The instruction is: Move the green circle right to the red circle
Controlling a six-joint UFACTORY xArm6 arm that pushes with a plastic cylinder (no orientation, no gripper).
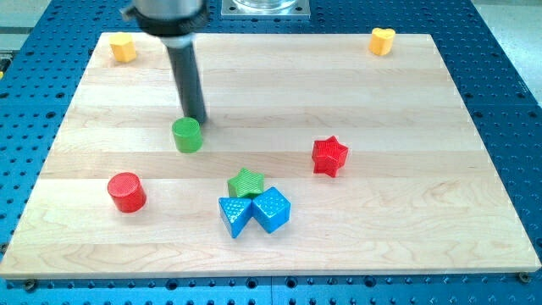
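No pincer appears on this arm; the rod ends in my tip (196,118), which sits just above and beside the green circle (187,135), at its upper right edge. That green circle lies left of centre on the worktop (381,212). Below it and toward the view's left stands the red circle (127,191), well apart. Nearer the middle cluster a green star (246,182), a blue triangle (234,215) and a blue cube (272,209).
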